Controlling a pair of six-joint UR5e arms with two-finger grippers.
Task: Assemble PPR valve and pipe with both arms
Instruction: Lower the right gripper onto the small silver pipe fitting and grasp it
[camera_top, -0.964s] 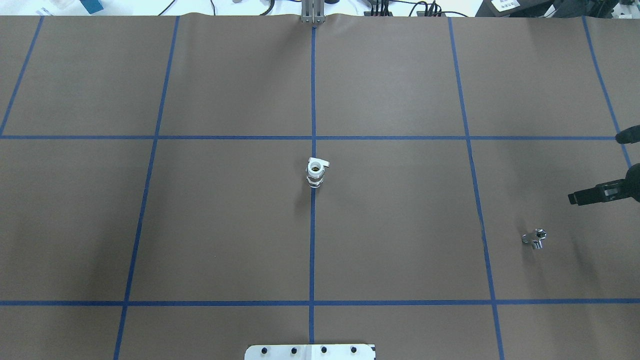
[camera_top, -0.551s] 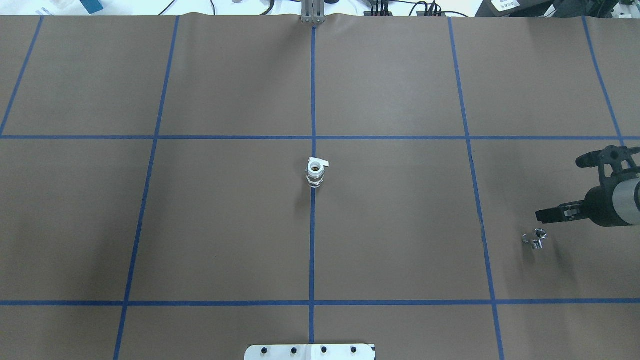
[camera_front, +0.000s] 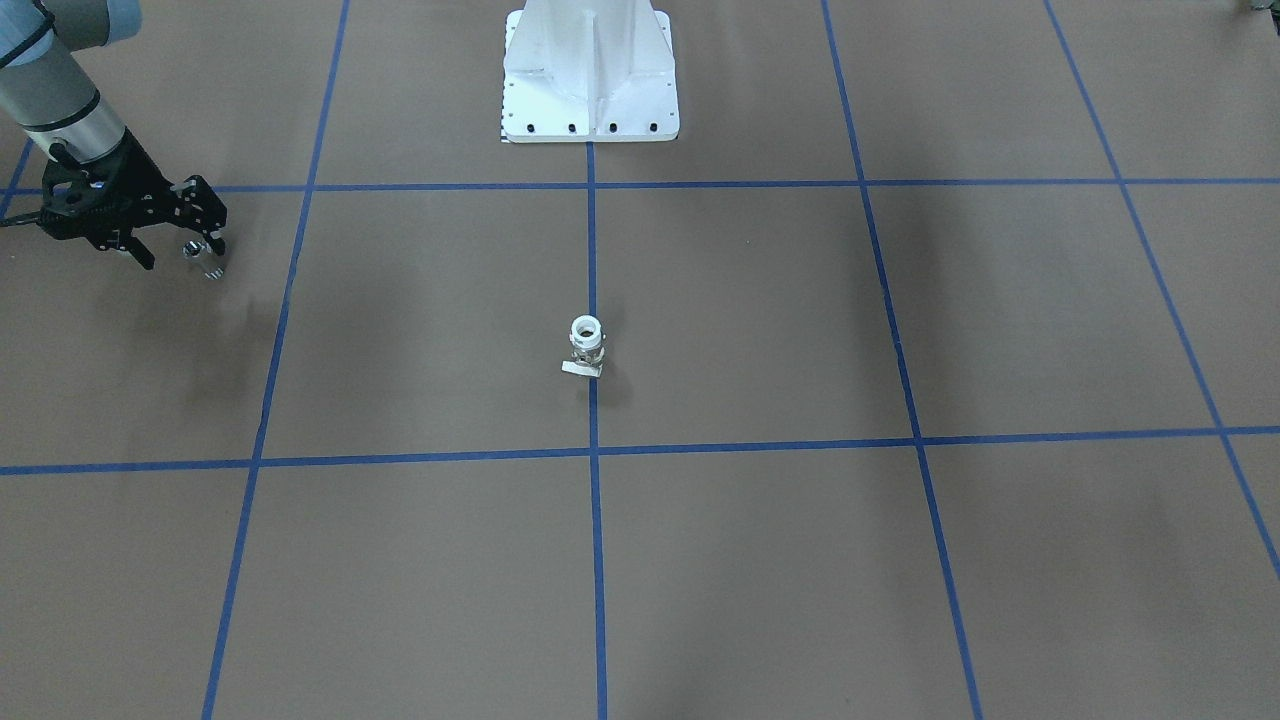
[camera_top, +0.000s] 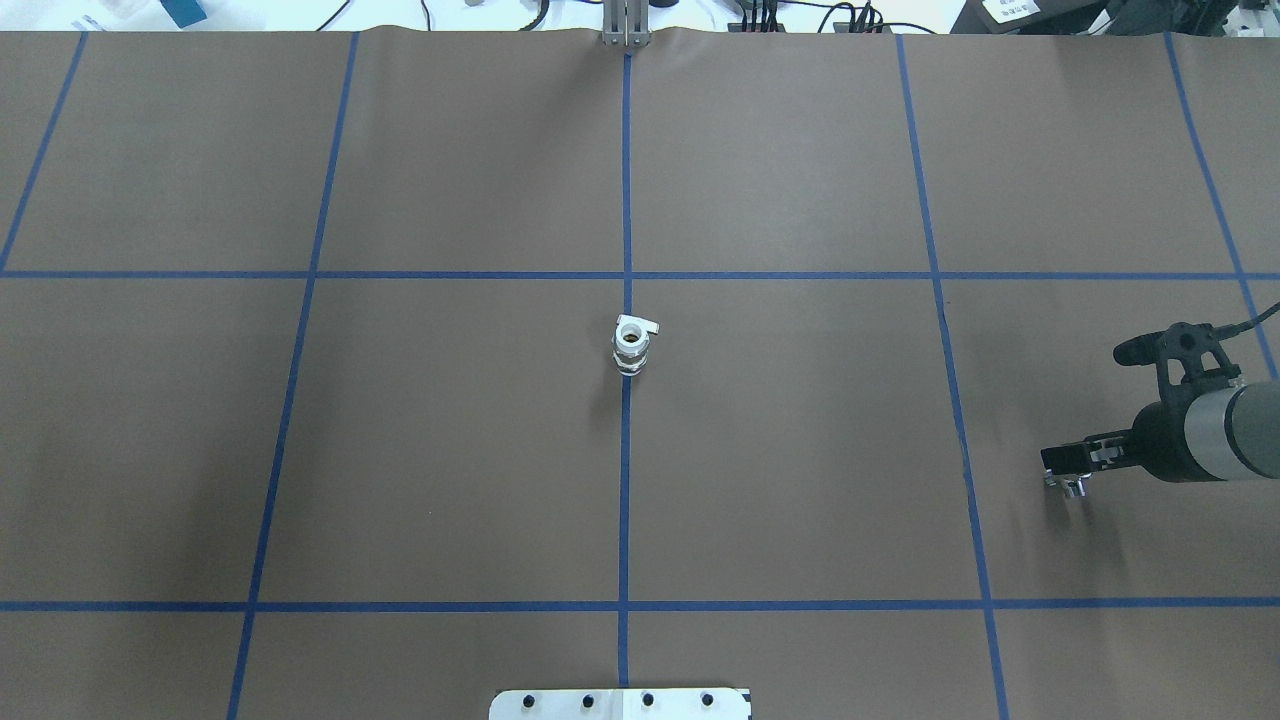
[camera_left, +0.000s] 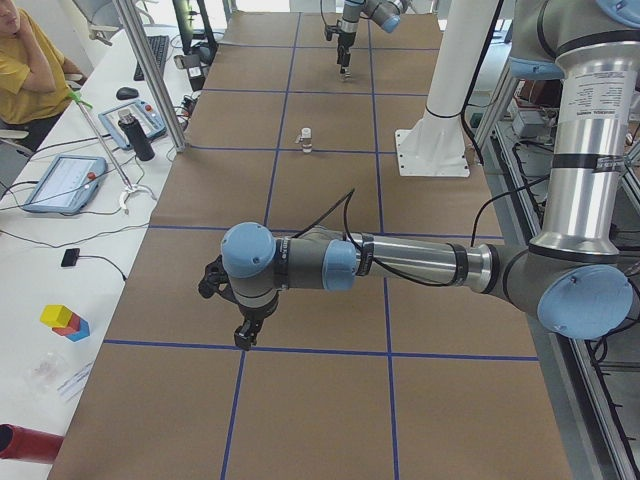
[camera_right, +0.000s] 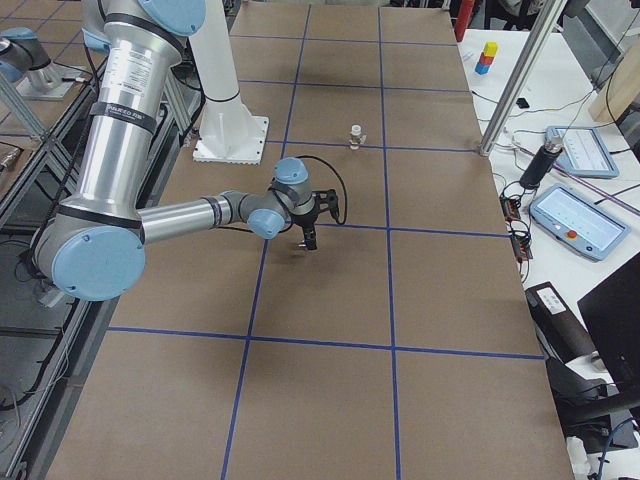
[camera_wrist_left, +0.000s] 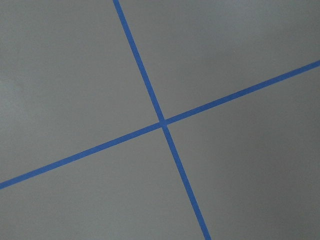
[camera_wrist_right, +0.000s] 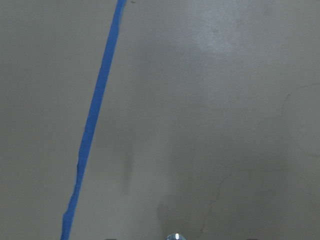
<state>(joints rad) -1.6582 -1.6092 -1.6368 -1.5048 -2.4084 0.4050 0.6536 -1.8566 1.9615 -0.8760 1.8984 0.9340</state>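
The PPR valve (camera_top: 631, 345) stands upright at the table's centre, white collar up, on the middle blue line; it also shows in the front-facing view (camera_front: 586, 345). The pipe (camera_top: 1071, 486) lies at the right. In the front-facing view the pipe (camera_front: 199, 257) sits between my right gripper's fingers. My right gripper (camera_top: 1085, 405) is open, low over the pipe, its jaws on either side. The right wrist view shows only the pipe's top (camera_wrist_right: 173, 236) at the bottom edge. My left gripper (camera_left: 243, 335) hangs over a tape crossing at the table's left end; I cannot tell if it is open.
The white bolted pedestal (camera_front: 590, 120) stands at the robot's side of the table. Blue tape lines (camera_wrist_left: 162, 122) divide the brown mat. A side bench with tablets (camera_left: 65, 180) and a seated person (camera_left: 25, 70) runs along the table's far side.
My right gripper has come in from the right edge, moving left and down until its open fingers are around the pipe. The valve and pipe have not moved.
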